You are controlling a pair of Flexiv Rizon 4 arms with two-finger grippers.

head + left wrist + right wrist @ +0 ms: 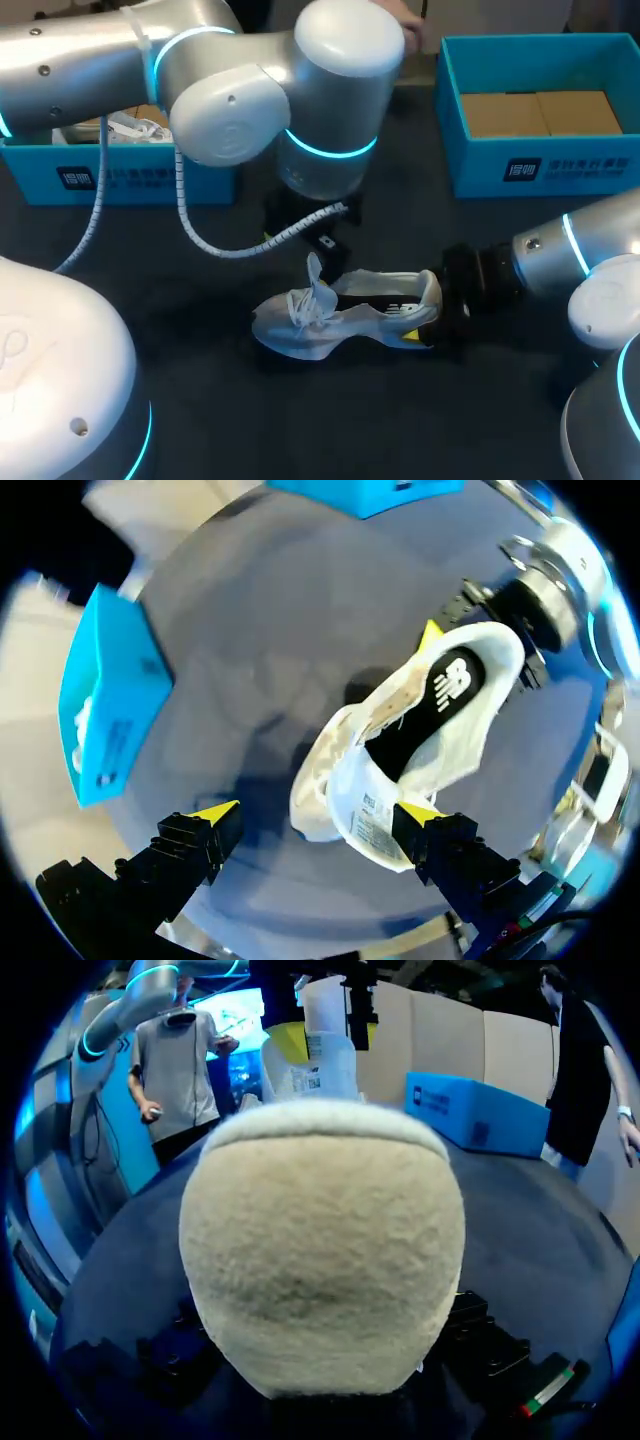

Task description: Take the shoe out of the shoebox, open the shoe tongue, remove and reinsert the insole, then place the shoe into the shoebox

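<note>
White shoe (pixel 340 315) lies parallel to the desk's near edge, heel grasped by the right hand (pixel 432 310). The left hand (pixel 318 815), released, hangs above the tongue (pixel 365 815).

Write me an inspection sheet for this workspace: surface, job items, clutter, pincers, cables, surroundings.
Surface: dark table, no spills visible.
Job's things: white shoe mid-table, tongue opened out, black insole inside; empty blue shoebox at the far right.
Clutter: second blue box at the far left, something white inside.
Grippers: left pincer open, hovering at the tongue; right pincer shut on the shoe's heel.
Cables: white coiled cable hangs from the left arm, close to the shoe's laces.
Surroundings: a person's hand seen at the table's far edge.
</note>
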